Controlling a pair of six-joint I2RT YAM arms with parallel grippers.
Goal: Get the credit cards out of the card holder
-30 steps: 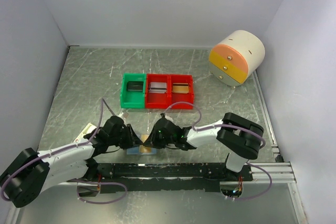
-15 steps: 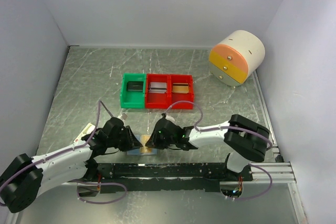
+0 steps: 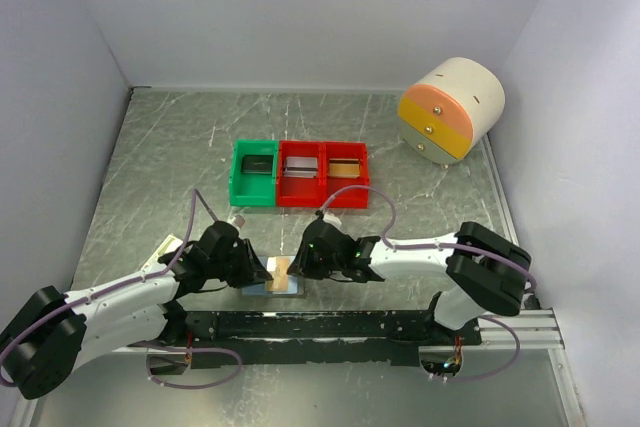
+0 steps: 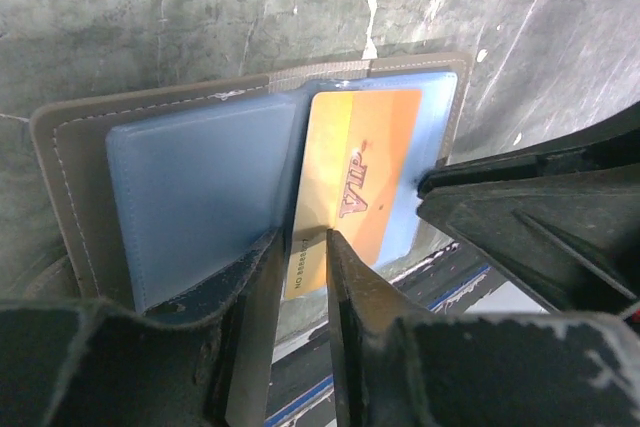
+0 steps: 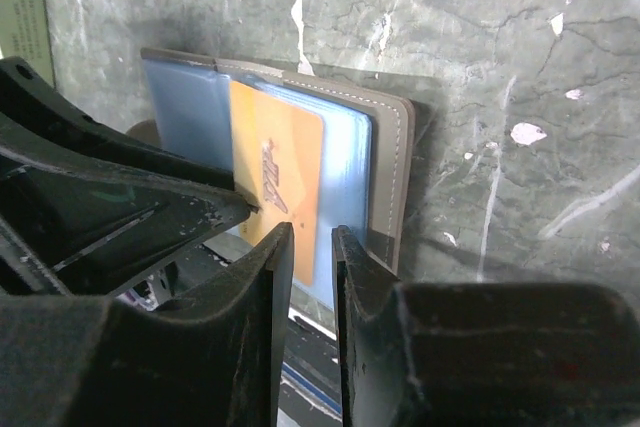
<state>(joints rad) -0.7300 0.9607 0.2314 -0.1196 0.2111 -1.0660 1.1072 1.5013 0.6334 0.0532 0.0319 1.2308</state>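
Flat grey folding card holder [image 4: 190,197], pale blue pockets: open, lower centre of top view. Orange VIP credit card [image 4: 360,197]: beside its fold. Left gripper [image 4: 305,247], right gripper [image 5: 312,237]: narrowly parted astride card edge; cannot tell whether either is pinching it.

Orange card [image 4: 365,172] in open card holder [image 4: 72,177]; fingers [image 4: 352,307] at its lower edge

White shells cover both arms between bulky black joints: the left arm [image 3: 120,302] at lower left, the right arm [image 3: 415,252] at lower right. A lilac cable [image 3: 365,187] loops over each wrist. The left gripper [image 4: 308,237] and right gripper [image 5: 312,232] are matt black, their fingers [image 4: 350,297] scuffed pale along the edges.
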